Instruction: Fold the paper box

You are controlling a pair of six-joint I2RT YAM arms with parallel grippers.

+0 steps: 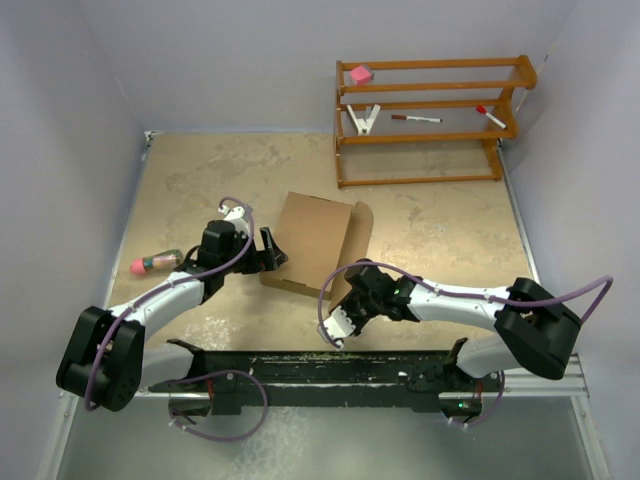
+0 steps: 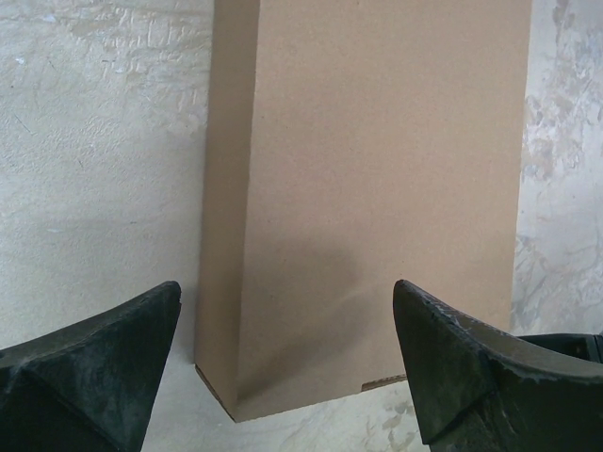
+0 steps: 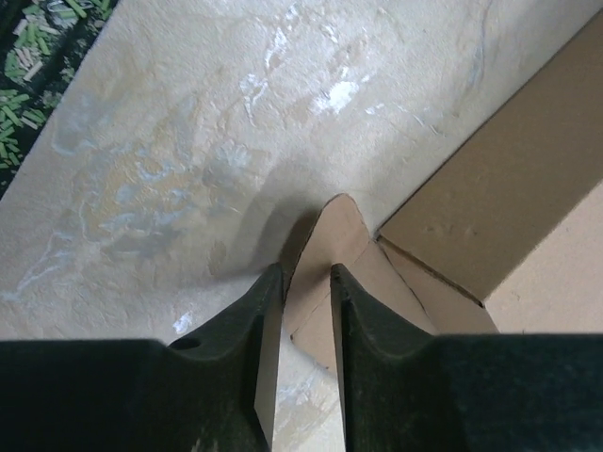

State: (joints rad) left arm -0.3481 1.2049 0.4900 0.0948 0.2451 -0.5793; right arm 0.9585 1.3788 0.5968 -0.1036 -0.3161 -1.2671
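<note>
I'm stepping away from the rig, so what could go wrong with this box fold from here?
The right gripper has only the small corner flap between its jaws; pulling may tear it or let it slip. The left gripper is open and not holding the paper box, so the box may slide.

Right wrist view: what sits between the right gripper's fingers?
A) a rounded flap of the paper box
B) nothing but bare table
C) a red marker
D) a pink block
A: a rounded flap of the paper box stands in the gap between the right gripper fingers.
</note>
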